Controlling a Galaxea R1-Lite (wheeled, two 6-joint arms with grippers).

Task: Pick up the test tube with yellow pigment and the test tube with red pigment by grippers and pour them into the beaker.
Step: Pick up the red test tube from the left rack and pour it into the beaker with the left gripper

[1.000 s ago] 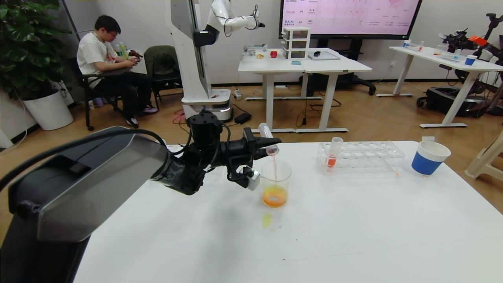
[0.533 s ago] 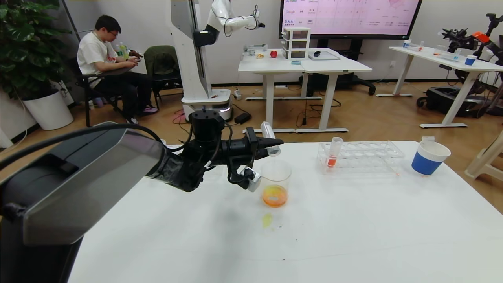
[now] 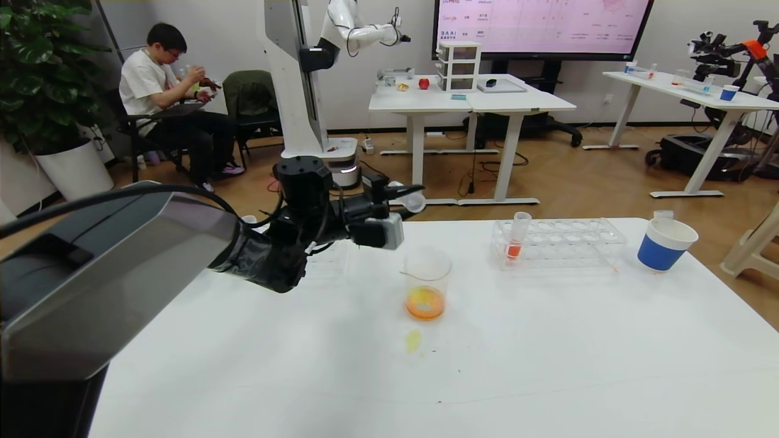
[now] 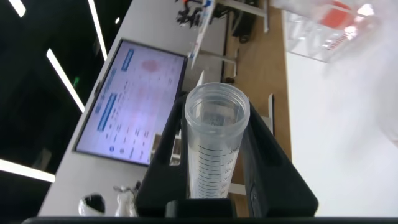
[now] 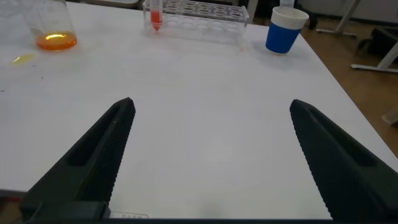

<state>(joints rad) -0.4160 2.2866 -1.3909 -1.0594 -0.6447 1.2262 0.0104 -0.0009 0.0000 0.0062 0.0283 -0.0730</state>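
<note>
My left gripper (image 3: 406, 198) is shut on a clear, empty test tube (image 3: 411, 201), held roughly level above the table's far edge, up and to the left of the beaker (image 3: 426, 283). In the left wrist view the tube (image 4: 211, 155) sits between the black fingers (image 4: 163, 155), its open mouth facing toward the camera. The beaker holds orange liquid at its bottom. A test tube with red pigment (image 3: 516, 238) stands in the clear rack (image 3: 572, 240). No tube with yellow liquid shows. My right gripper (image 5: 212, 104) is open and empty over the near table.
A blue-and-white paper cup (image 3: 664, 243) stands right of the rack. A small yellow spill (image 3: 413, 340) lies on the white table (image 3: 548, 365) in front of the beaker. The right wrist view shows the beaker (image 5: 53, 28), the rack (image 5: 205, 11) and the cup (image 5: 285, 30) farther off.
The left gripper was tilting the tube over the beaker with a thin red stream falling. It has since lifted up and back to the left, and the tube is empty.
</note>
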